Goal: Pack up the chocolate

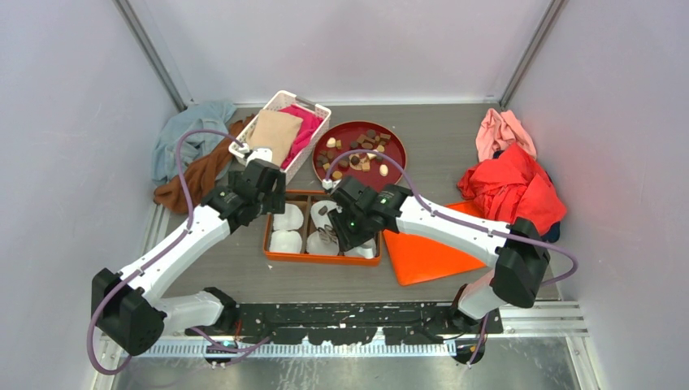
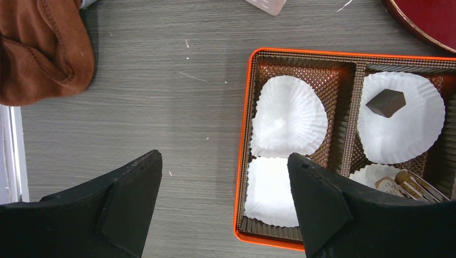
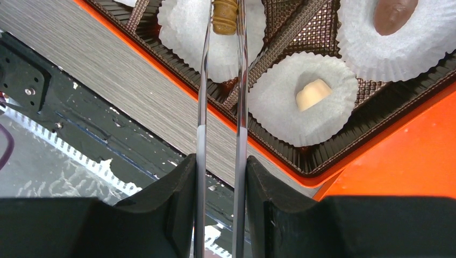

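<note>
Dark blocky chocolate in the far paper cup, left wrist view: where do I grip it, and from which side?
Best come straight down from above: the dark block lies flat mid-cup, ringed by the crinkled paper cup and the box dividers. Pinch two opposite flat sides with the clear tongs, not the corners.

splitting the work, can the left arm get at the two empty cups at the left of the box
Probably yes: the left gripper hangs open beside the cups, nothing covers them, and the tongs are over another compartment.
</note>
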Tool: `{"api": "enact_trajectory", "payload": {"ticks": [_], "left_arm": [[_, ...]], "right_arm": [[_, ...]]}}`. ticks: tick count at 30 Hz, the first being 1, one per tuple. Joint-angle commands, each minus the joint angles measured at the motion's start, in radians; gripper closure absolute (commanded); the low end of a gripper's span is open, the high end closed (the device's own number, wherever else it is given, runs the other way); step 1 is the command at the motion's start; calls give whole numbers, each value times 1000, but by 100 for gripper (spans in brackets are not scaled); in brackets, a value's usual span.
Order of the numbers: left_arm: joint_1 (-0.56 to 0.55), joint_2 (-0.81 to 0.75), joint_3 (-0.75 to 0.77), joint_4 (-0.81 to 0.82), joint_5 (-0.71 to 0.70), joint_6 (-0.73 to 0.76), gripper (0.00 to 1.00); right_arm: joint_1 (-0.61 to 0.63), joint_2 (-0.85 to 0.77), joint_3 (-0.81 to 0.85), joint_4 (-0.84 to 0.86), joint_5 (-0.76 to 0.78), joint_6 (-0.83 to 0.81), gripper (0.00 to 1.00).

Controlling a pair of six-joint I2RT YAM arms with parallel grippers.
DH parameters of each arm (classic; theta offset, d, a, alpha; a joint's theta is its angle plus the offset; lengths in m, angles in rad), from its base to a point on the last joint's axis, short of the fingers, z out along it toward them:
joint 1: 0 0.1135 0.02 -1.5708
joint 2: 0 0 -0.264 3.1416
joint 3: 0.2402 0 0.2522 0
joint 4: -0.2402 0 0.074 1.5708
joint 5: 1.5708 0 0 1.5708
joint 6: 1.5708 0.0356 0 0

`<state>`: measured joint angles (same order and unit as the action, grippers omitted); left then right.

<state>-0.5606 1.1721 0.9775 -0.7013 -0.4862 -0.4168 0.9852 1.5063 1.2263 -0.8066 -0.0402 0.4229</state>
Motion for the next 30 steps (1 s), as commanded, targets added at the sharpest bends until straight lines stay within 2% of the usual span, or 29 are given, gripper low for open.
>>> {"api": "enact_trajectory", "payload": {"ticks": [1,9,15,17,20,23,26,28,30], "left_arm": [[5,-22,11,17,-9,-14,13],[5,-20,11,19,-6,-14,13],[5,-21,8,18,-6,-14,13],[4,-22,10,19,-6,-14,13],[5,-20,12,19,-3,-14,13],[5,-20,10,19,1,-13,13],[5,-22,10,24,4,-10,13],[5,-22,10,29,7,-7,13],[5,-18,13,33,11,-5,13]], "right_arm": [[0,-4,15,47,-17,14,60],[1,-7,20,32,-23,9,55],[3,-29,44,28,20,5,59],[3,-48,60,25,58,2,63],[-2,-75,89,18,133,-16,77],[-35,-92,122,12,169,-40,82],[-109,-102,146,26,211,-64,86],[-186,-99,173,28,247,-75,93],[-279,-89,195,41,273,-77,95]]}}
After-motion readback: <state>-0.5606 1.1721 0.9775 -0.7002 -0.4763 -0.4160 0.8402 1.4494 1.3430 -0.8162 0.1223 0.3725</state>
